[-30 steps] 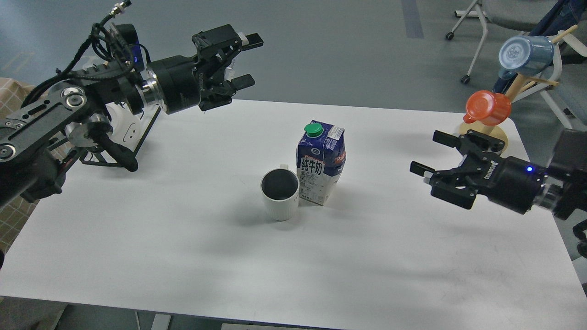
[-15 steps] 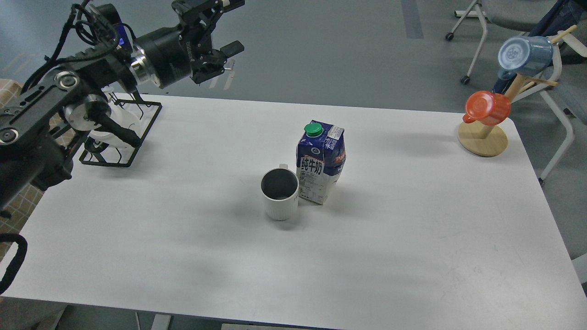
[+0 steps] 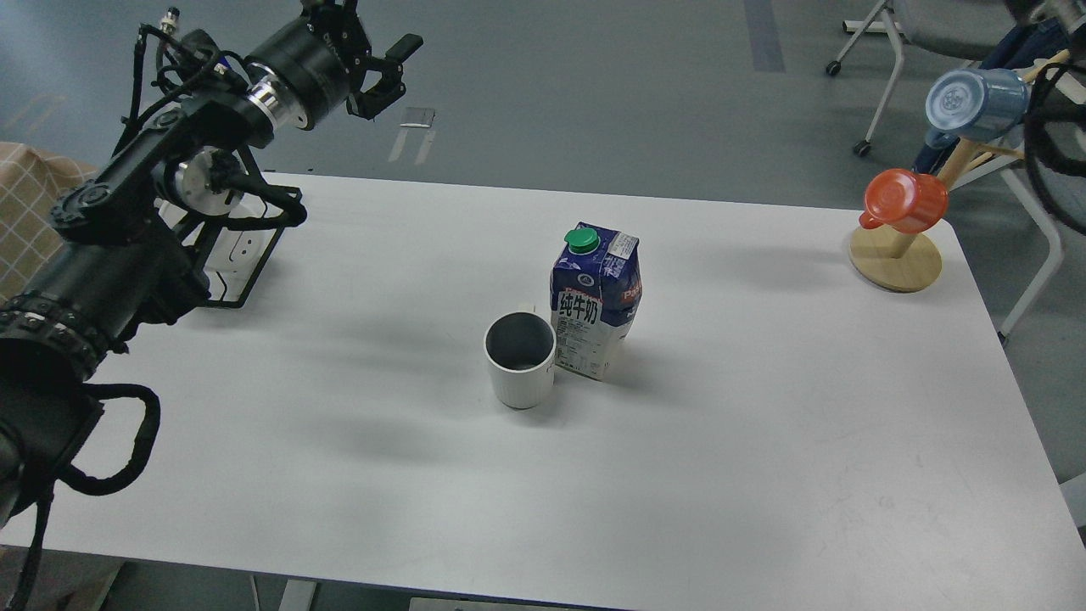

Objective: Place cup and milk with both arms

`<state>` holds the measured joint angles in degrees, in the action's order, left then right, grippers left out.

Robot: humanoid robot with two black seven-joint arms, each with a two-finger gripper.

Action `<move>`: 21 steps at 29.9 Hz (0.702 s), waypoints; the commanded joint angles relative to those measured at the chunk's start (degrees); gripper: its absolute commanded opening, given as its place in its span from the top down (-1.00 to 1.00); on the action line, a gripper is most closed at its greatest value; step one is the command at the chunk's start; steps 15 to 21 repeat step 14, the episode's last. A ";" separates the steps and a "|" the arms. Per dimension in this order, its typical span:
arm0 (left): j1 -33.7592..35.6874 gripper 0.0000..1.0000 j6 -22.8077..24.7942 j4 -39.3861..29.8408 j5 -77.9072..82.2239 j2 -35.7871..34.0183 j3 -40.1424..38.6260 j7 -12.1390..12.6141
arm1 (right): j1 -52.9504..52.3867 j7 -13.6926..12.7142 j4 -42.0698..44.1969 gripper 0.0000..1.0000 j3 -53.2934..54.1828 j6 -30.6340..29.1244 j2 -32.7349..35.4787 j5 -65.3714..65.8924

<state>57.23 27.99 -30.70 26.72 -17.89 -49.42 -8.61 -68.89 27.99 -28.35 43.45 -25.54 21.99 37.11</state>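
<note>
The cup (image 3: 519, 372), an off-white ribbed mug with a dark grey inside, stands upright near the middle of the white table (image 3: 764, 475). The milk (image 3: 596, 299), a dark blue and white carton with a green cap, stands upright right behind it on its right, touching or nearly touching. My left gripper (image 3: 378, 41) is raised high at the top left, far from both, partly cut off by the top edge; its jaws look open and empty. My right gripper is out of view; only dark cable shows at the right edge.
A black wire rack (image 3: 254, 255) holding white ware stands at the table's left edge, behind my left arm. A wooden mug tree (image 3: 896, 259) at the far right corner carries an orange cup (image 3: 904, 199) and a blue cup (image 3: 972, 100). Chairs stand beyond it.
Both arms have pulled back from the table: the left gripper rose up and to the left, and the right gripper left the view. The cup and milk have not moved.
</note>
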 commanded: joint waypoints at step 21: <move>-0.80 -0.98 0.01 5.04 -1.84 5.32 -0.06 -3.86 | 6.22 0.01 2.25 -0.97 4.27 -0.31 -13.64 -2.13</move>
